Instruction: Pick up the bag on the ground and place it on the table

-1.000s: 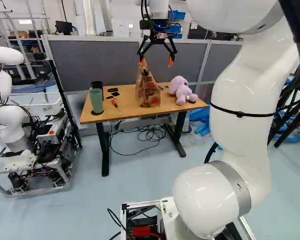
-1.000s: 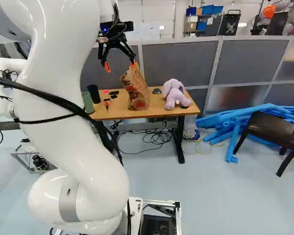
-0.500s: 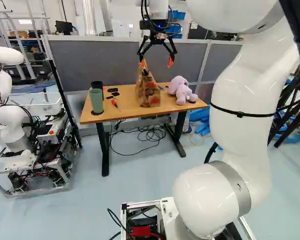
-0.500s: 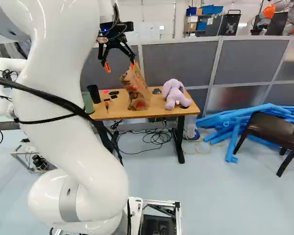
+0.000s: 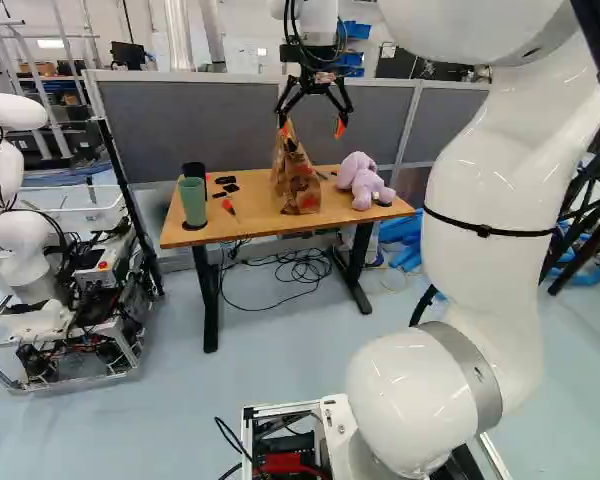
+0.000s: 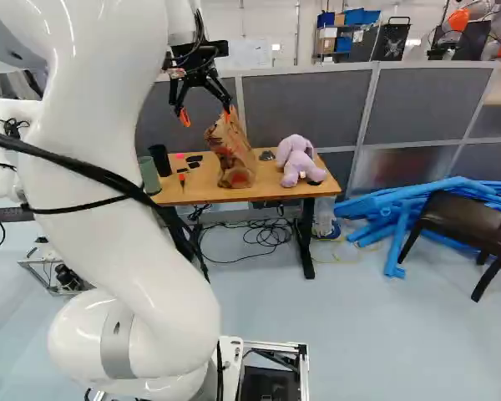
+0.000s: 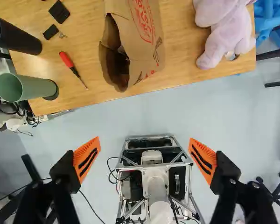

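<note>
In the left base view my gripper [image 5: 313, 128] hangs open over the table [image 5: 245, 229], one orange fingertip overlapping the top of the brown paper bag [image 5: 298, 184]. The bag stands upright on the tabletop. From the wrist, the gripper [image 7: 144, 140] shows its fingers wide apart with nothing held between them. The bag [image 7: 147, 42], its mouth open, is ahead of the fingers, beyond the table's near edge in that view. I cannot tell whether a fingertip touches it.
On the table are a green cup [image 5: 193, 201], a black cup [image 7: 16, 35], a red-handled screwdriver [image 7: 69, 62] and a purple plush toy [image 6: 296, 159]. Another robot [image 5: 25, 240] stands left. Cables [image 5: 300, 268] lie beneath the table; blue tubes [image 6: 401, 207] and a chair [image 6: 468, 221] are right.
My arm has shifted slightly, and the open gripper sits a touch lower in both base views. The bag and the base have not visibly moved.
</note>
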{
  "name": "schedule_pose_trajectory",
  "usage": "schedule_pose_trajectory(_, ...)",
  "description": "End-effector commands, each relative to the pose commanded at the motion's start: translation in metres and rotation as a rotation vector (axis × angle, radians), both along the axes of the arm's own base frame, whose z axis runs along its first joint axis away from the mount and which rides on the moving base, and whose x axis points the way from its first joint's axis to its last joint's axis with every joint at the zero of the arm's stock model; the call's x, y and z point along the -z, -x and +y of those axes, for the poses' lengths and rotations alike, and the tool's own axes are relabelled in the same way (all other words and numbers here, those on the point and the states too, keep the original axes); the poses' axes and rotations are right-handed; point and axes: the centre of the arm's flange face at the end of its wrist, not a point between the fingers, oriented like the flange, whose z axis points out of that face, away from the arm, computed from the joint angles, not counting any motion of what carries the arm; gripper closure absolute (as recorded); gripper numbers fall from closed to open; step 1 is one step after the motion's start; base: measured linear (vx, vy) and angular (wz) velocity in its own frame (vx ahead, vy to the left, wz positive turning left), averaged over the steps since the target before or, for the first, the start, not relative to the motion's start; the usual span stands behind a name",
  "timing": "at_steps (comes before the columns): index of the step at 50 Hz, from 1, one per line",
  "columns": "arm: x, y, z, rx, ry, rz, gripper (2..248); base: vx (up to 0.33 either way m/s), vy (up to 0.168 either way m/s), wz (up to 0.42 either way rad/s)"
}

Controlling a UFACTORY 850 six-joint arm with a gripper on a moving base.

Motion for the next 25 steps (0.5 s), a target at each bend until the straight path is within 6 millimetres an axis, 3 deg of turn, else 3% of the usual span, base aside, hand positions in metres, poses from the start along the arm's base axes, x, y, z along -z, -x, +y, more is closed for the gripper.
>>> schedule_pose_trajectory(25,0.028,0.002,-0.005,-0.015,-0.016,-0.074,3,0.0,0.0,0.0)
